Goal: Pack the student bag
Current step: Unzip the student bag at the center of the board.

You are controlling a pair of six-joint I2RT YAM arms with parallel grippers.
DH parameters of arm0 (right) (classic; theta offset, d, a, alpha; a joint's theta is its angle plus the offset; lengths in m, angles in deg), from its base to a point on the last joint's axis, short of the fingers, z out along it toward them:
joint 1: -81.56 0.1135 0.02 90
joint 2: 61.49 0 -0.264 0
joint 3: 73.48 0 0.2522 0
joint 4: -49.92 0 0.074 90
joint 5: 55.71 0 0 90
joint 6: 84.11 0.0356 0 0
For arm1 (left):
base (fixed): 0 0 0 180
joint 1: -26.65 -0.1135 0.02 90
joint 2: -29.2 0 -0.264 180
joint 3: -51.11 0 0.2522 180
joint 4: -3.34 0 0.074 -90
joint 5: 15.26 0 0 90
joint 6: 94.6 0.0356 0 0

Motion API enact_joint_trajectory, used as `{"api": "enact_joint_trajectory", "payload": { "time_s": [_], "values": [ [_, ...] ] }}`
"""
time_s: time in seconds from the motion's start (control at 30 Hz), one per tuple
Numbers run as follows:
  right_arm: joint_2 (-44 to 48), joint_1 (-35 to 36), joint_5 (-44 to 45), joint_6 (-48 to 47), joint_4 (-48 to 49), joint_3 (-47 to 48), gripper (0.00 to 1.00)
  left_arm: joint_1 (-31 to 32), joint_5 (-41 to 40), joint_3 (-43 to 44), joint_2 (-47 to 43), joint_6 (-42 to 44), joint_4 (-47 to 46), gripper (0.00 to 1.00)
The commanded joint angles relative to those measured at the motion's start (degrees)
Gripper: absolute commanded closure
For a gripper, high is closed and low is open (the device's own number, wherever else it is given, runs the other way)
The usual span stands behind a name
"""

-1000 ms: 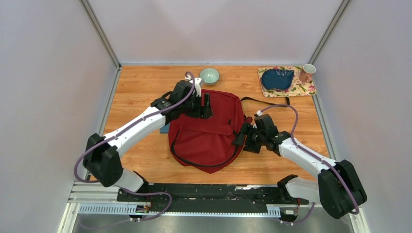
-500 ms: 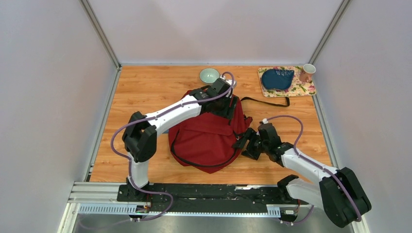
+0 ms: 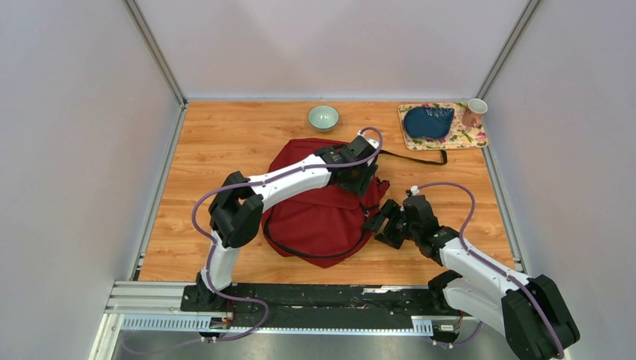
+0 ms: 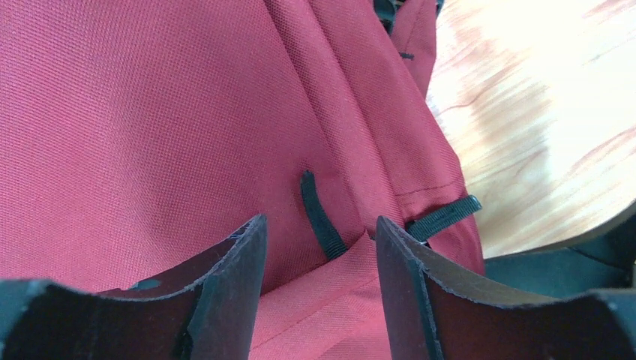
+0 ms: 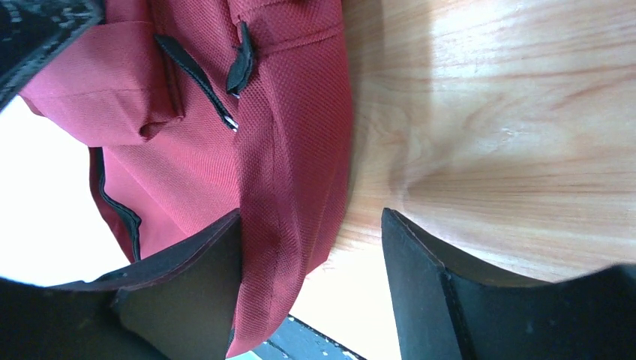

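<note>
The student bag [image 3: 319, 214] is a large dark red backpack lying flat mid-table; it fills the left wrist view [image 4: 150, 112] and shows in the right wrist view [image 5: 285, 120]. My left gripper [image 3: 365, 182] is open over the bag's upper right part, its jaws either side of a black zipper pull [image 4: 321, 217]. My right gripper [image 3: 380, 221] is open at the bag's right edge, with the red fabric edge [image 5: 289, 247] between its jaws and bare wood beside. A black strap [image 3: 409, 158] trails from the bag's top right.
A pale green bowl [image 3: 323, 117] stands behind the bag. At the back right a floral mat [image 3: 469, 137] carries a small dark blue dish [image 3: 428, 121], with a pink mug [image 3: 474, 112] beside it. Grey walls close the table on three sides.
My left arm has moved slightly right over the bag, from its upper middle to its upper right. My right gripper has drawn slightly nearer and lower along the bag's right edge.
</note>
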Motion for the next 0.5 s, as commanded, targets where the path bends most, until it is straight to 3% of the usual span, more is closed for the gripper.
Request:
{"api": "enact_joint_trajectory", "payload": {
  "time_s": [0.0,0.47],
  "values": [
    [2.0,0.0,1.0,0.6,1.7,-0.5,0.32,0.4,-2.7,2.3,1.6,1.0,0.6,0.38],
    [2.0,0.0,0.9,-0.3,1.3,-0.6,0.33,1.4,-8.6,2.6,5.6,3.2,0.1,0.52]
  ]
}}
